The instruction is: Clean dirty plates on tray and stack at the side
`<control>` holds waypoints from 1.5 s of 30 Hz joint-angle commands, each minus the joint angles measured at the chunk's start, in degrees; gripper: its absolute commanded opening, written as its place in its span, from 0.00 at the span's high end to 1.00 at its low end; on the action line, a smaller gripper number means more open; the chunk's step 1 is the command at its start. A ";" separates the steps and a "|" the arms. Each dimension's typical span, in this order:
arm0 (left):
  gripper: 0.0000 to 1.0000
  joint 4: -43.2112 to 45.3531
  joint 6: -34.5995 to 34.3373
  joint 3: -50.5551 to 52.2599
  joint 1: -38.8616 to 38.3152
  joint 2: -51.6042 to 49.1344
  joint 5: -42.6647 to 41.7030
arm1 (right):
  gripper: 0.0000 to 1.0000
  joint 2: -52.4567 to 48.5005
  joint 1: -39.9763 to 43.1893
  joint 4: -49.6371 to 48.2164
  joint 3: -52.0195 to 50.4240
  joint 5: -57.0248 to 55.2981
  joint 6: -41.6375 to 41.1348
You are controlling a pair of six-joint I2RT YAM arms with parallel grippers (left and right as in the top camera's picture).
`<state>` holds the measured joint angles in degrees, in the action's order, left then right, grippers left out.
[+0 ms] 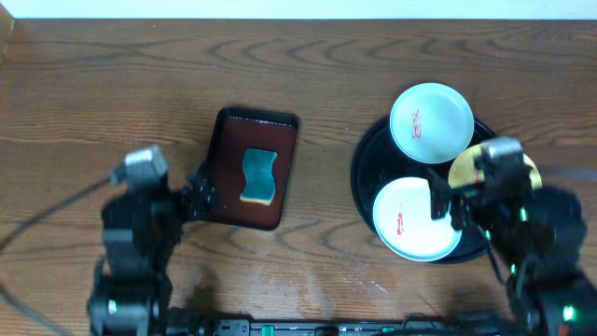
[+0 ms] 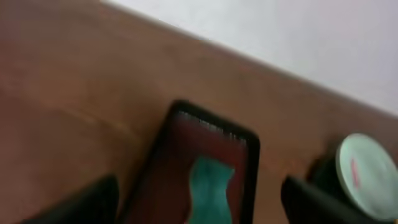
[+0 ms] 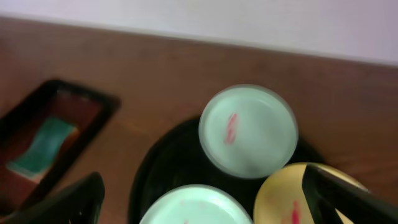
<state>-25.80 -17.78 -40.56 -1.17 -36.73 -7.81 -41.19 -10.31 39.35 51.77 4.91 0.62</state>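
- Holding both tools spread wide and empty: the left tool (image 2: 199, 183) grips nothing, and the right tool (image 3: 203, 177) likewise has nothing between its fingers.
- On the black tray (image 1: 359, 177), toward the right edge of the bench (image 1: 317, 56), lie the far mint plate (image 1: 431, 122), the near mint plate (image 1: 415, 219) and the yellow plate (image 1: 464, 166). The yellow one is partly hidden under the right arm. Each shows a red smear.
- Left of centre, the sponge (image 1: 259, 176) rests in the brown tray (image 1: 229, 154). Judged to be parked there as the cleaning implement, within the left arm's reach.
- Left tool hangs at the brown tray's left edge, with the sponge straight ahead between its fingers and untouched.
- Right tool hovers over the black tray's near side, with the near mint plate just below and the yellow plate beside its right finger. No contact seen.
- Assessment: nothing is cleaned or stacked yet, and the open stance suits a first pickup.
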 commanded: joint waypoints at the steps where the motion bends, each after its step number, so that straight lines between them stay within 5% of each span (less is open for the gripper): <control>1: 0.16 -8.22 2.51 -10.16 0.22 -11.61 -3.76 | 0.01 -9.46 0.13 2.91 6.73 7.74 1.16; 14: 0.23 -16.44 4.85 -14.27 -5.20 -35.21 -7.63 | 0.01 -18.49 0.15 1.11 7.89 23.87 0.42; 16: 0.09 -16.22 4.87 -14.27 -7.80 -39.36 -7.61 | 0.01 -18.51 0.15 1.16 7.89 20.70 -1.31; 18: 0.09 -15.28 4.87 -14.27 -9.75 -43.01 -7.58 | 0.01 -18.62 0.15 1.73 7.89 16.33 -4.35; 22: 0.20 -10.21 4.85 -14.27 -11.85 -51.01 -7.52 | 0.01 -18.60 0.13 2.69 7.89 17.86 -5.27; 27: 0.49 -4.37 2.29 -14.27 -11.91 -57.48 -7.39 | 0.01 -18.75 0.13 2.64 7.87 17.59 -5.27; 32: 0.62 -2.75 2.27 -14.27 -13.44 -64.32 -7.10 | 0.02 -19.78 0.13 2.71 7.85 17.57 -5.27; 35: 0.90 -2.82 2.27 -14.27 -14.58 -66.79 -4.28 | 0.03 -20.81 0.13 2.99 7.85 17.55 -5.29; 36: 0.92 -3.04 2.27 -14.29 -14.75 -66.79 -2.93 | 0.04 -21.11 0.13 3.15 7.85 17.57 -5.29; 41: 0.88 -7.52 2.29 -17.07 -14.78 -64.39 0.87 | 0.15 -22.18 0.31 3.98 7.85 12.48 -10.38; 42: 0.64 -9.90 2.29 -19.10 -14.78 -62.90 0.79 | 0.15 -22.21 1.18 5.05 7.85 7.80 -16.02; 43: 0.57 -11.17 2.29 -20.26 -14.78 -61.92 0.79 | 0.16 -22.18 2.08 5.57 7.85 6.82 -17.20; 45: 0.27 -13.05 2.29 -21.75 -14.78 -59.91 0.76 | 0.18 -22.21 4.61 6.73 7.85 7.13 -17.53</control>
<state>-36.23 -15.16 -59.02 -16.14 -100.20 -9.93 -63.29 -9.28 44.93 58.57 17.15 -10.44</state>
